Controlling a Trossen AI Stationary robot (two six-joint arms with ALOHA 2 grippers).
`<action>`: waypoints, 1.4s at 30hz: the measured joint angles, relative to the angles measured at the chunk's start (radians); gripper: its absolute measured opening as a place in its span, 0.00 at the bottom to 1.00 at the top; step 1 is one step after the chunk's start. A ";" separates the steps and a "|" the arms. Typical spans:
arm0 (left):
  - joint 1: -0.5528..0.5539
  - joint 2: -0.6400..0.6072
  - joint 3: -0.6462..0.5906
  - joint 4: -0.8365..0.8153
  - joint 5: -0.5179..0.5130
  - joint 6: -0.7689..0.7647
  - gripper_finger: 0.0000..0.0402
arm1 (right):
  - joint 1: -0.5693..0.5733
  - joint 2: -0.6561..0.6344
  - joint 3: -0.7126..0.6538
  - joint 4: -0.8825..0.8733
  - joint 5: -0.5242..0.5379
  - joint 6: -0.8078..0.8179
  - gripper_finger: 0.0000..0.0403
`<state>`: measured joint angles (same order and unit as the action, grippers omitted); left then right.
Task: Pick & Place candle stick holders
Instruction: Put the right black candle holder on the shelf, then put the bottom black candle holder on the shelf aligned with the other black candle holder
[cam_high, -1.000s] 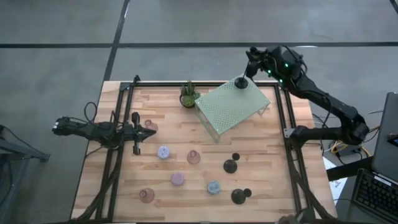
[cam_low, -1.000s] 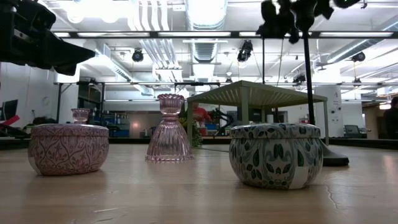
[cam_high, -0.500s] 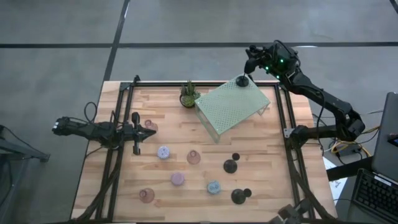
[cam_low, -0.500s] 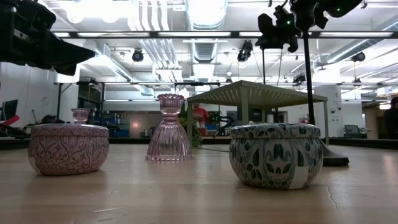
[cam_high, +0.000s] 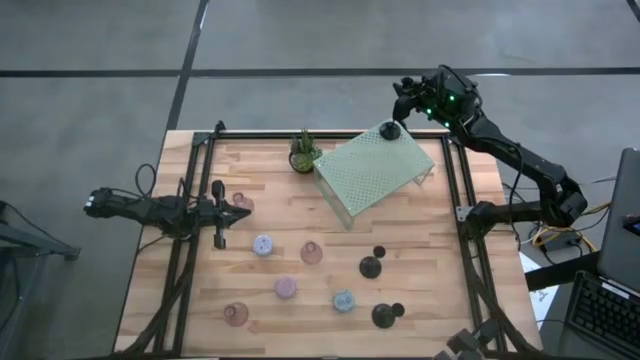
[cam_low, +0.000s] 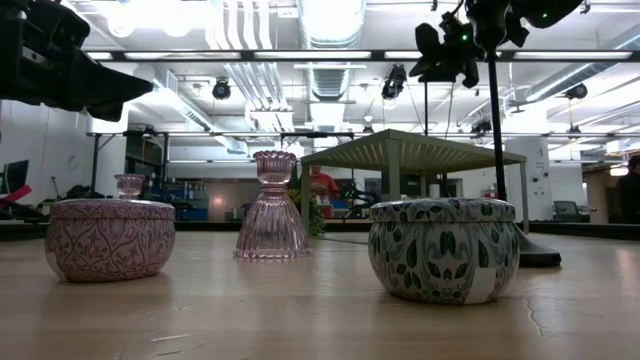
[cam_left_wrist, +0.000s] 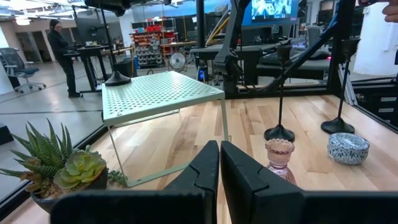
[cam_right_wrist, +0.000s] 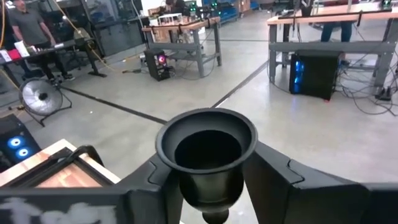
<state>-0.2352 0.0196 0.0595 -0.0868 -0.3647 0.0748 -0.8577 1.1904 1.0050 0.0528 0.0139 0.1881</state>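
One black holder stands with its round base (cam_high: 390, 129) on the far corner of the pale green platform (cam_high: 375, 172); its cup top (cam_right_wrist: 206, 149) sits between my right gripper's (cam_high: 404, 101) fingers. Two more black holders (cam_high: 372, 265) (cam_high: 388, 315) stand on the table at the near right. Three pink glass cups (cam_high: 312, 252) (cam_high: 236, 314) (cam_high: 240, 203) and lilac (cam_high: 262, 244), pink (cam_high: 286, 288) and blue (cam_high: 344, 300) round holders stand on the table. My left gripper (cam_high: 243, 212) is shut and empty, raised above the table's left side. My right gripper has the black holder just under its cup (cam_right_wrist: 211, 196), loose between the two fingers (cam_right_wrist: 273, 180). It comes from the right above the platform, fingers across the stem. The holder stands upright; its base (cam_left_wrist: 117, 78) appears to rest on the platform's corner.
A small potted green plant (cam_high: 303, 152) stands left of the platform. A black metal frame (cam_high: 190, 250) runs along the table's left and right sides. Bare wood lies between the left frame and the platform. People show in the room behind.
My right gripper has come down a little and toward the table's left above the platform's far corner, still around the black holder. The holder stays upright at that corner.
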 joint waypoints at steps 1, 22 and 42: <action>0.000 0.000 0.000 0.000 0.000 0.000 0.05 | 0.000 0.000 0.000 -0.002 0.000 -0.001 0.37; 0.000 0.000 0.000 0.000 0.000 0.000 0.05 | 0.000 -0.106 0.000 -0.204 -0.042 -0.054 0.66; 0.000 0.000 0.000 0.000 0.000 0.000 0.05 | 0.162 -0.444 -0.003 -0.710 -0.703 -0.275 0.66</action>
<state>-0.2355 0.0196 0.0594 -0.0868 -0.3646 0.0748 -0.6957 0.7464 1.0024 -0.6572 -0.6890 -0.0865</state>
